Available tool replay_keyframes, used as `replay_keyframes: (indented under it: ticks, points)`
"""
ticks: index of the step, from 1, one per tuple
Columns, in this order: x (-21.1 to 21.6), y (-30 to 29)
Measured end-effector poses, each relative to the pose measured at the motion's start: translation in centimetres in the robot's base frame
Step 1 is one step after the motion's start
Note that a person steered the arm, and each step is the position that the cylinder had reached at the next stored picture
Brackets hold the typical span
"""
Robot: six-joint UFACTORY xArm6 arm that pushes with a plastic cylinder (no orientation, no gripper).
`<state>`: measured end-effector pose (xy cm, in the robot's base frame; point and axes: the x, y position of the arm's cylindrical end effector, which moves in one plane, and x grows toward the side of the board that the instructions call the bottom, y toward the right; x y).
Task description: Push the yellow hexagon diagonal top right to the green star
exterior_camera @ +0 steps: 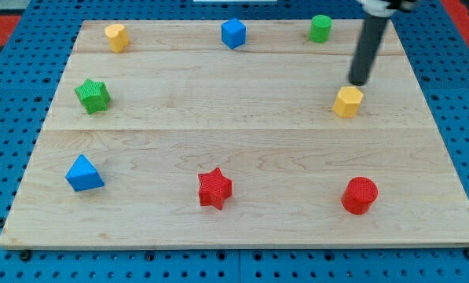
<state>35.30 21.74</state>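
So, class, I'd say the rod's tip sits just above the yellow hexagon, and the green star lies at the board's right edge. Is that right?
One detail is off. The green star lies near the board's left edge, not the right; the camera view shows it there. The rest holds: my tip sits just above the yellow hexagon, on the view's right side.

My rod comes down from the view's top right edge, dark and straight, leaning slightly so its upper part sits further to the view's right than its lower end. My tip rests at board height, just above and a little right of the yellow hexagon, close to it.
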Motion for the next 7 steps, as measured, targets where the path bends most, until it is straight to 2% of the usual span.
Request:
replay_keyframes:
  ticks: [1, 2, 3, 4, 6, 7]
  points:
    - [5.0, -0.4]
    - [4.3, -4.3]
    - [-0.1, -13.1]
    - [-3.7, -26.1]
    - [0.8, -31.9]
    - [-4.0, -36.6]
